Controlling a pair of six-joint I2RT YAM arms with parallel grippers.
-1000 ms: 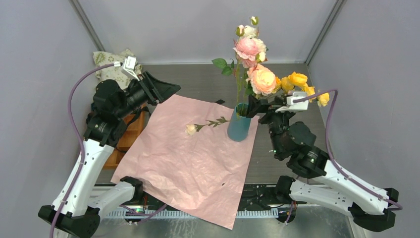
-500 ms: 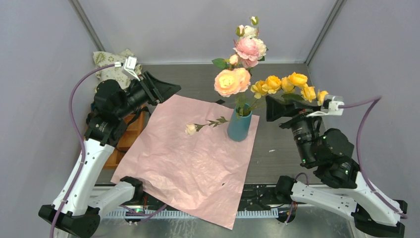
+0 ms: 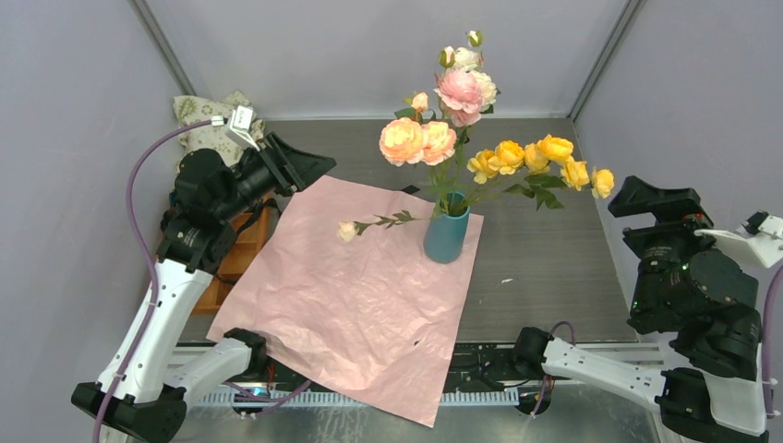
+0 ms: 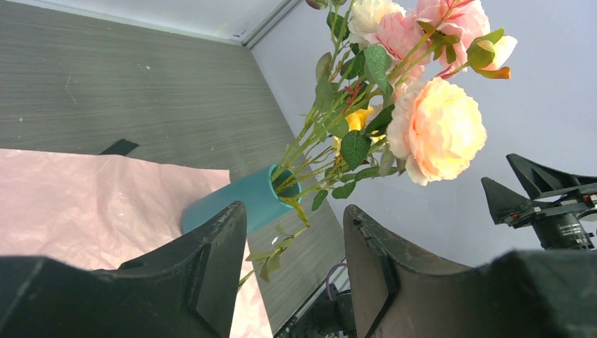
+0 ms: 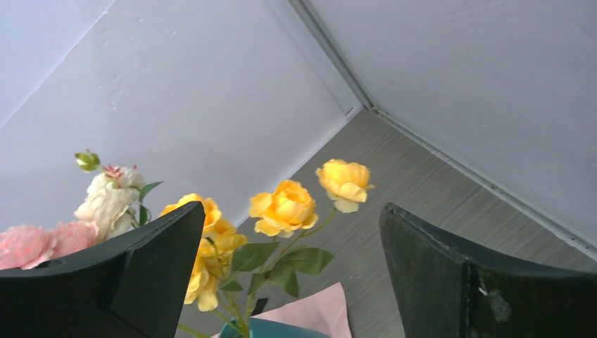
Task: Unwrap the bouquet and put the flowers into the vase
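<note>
Tapered teal vase (image 3: pixel 445 238) on crinkled pink paper (image 3: pixel 351 295) holds leafy flowers (image 3: pixel 420 141); left claw (image 4: pixel 294 210), right claw (image 5: pixel 291 208) apart.

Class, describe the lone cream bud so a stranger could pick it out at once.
Find the big pink paper on the table, then the teal vase at its far right. Left of the vase is the cream bud: unlike the other flowers, which rise high, it sits low over the paper, stem sideways.
</note>
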